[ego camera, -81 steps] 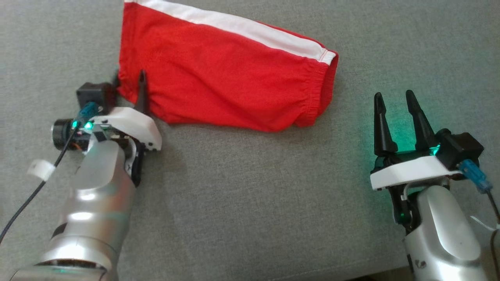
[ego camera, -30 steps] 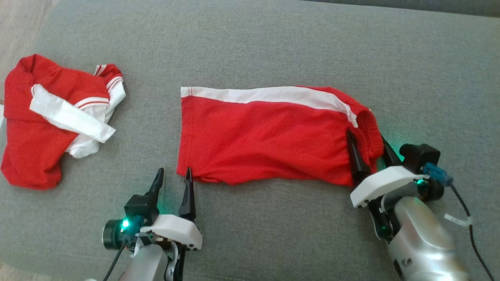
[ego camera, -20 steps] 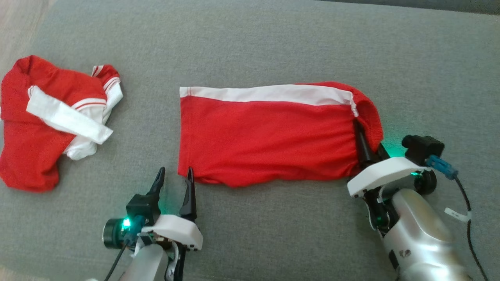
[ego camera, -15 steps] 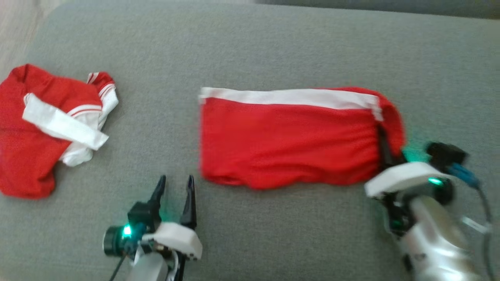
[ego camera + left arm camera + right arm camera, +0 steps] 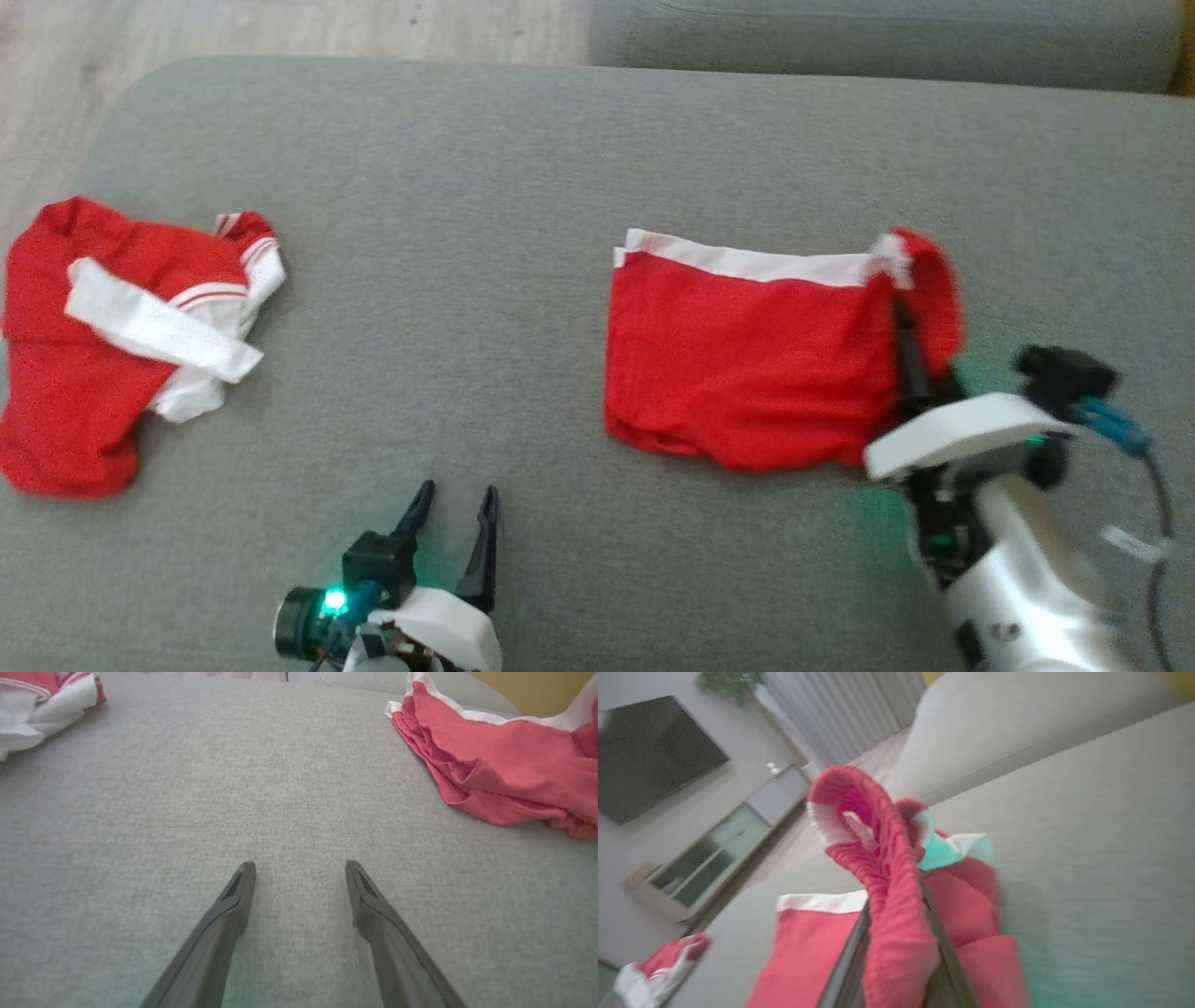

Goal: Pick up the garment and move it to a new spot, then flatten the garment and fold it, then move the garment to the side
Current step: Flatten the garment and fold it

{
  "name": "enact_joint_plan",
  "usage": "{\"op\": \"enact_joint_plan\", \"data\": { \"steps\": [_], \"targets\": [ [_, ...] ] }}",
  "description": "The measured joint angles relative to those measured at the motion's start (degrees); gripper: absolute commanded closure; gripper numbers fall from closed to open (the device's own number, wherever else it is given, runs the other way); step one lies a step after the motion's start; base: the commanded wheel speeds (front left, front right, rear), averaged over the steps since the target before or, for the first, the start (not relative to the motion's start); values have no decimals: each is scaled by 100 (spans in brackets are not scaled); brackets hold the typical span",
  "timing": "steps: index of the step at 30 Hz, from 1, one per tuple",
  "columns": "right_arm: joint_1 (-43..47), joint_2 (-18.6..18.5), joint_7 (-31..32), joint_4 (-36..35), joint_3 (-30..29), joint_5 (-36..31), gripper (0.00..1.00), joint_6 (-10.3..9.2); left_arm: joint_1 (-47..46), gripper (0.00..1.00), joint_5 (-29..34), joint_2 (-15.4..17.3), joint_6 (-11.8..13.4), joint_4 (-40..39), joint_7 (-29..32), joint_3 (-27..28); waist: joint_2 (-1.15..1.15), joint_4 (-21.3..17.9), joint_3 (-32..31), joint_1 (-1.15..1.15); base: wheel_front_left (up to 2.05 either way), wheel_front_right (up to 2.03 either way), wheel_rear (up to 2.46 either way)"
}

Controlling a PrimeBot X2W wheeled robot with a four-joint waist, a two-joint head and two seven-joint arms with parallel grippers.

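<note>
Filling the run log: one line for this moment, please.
right pincer shut on shorts waistband | left pincer open, empty | waistband end lifted

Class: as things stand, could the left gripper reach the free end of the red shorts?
Probably yes: bare grey cushion lies between the left gripper and the red shorts, whose far end the right gripper grips.

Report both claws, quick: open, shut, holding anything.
Left claw: open, empty, over the grey cushion.
Right claw: closed on the gathered end of the red garment.
</note>
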Motion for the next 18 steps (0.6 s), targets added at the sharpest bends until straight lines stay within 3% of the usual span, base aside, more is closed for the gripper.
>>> {"op": "enact_joint_plan", "data": {
  "steps": [4, 9, 10, 11, 12, 18],
  "targets": [
    [-4, 191, 271, -286, 705, 470, 100, 0, 18, 0, -8, 1, -42, 86, 0, -159, 0, 217, -51, 0, 0, 0, 0],
    [-126, 288, 272, -69, 1047, 564, 100, 0, 21, 0, -127, 7, -41, 96, 0, -275, 0, 632, -71, 0, 0, 0, 0],
    [-186, 309, 259, 66, 1078, 534, 81, 0, 23, 0, -127, 8, -41, 98, 0, -291, 0, 728, -71, 0, 0, 0, 0],
    [-245, 326, 219, 203, 1088, 503, 44, 0, 27, 0, -127, 9, -37, 100, 0, -297, 0, 825, -70, 0, 0, 0, 0],
    [-307, 334, 182, 320, 1132, 443, 0, 0, 40, 0, -127, 8, -36, 99, 0, -296, 0, 915, -68, 0, 0, 0, 0],
    [-587, 352, 10, 608, 1352, 379, 0, 0, 258, 0, -160, 19, 21, -85, 0, -151, 0, 1293, -54, 0, 0, 0, 0]
  ]
}}
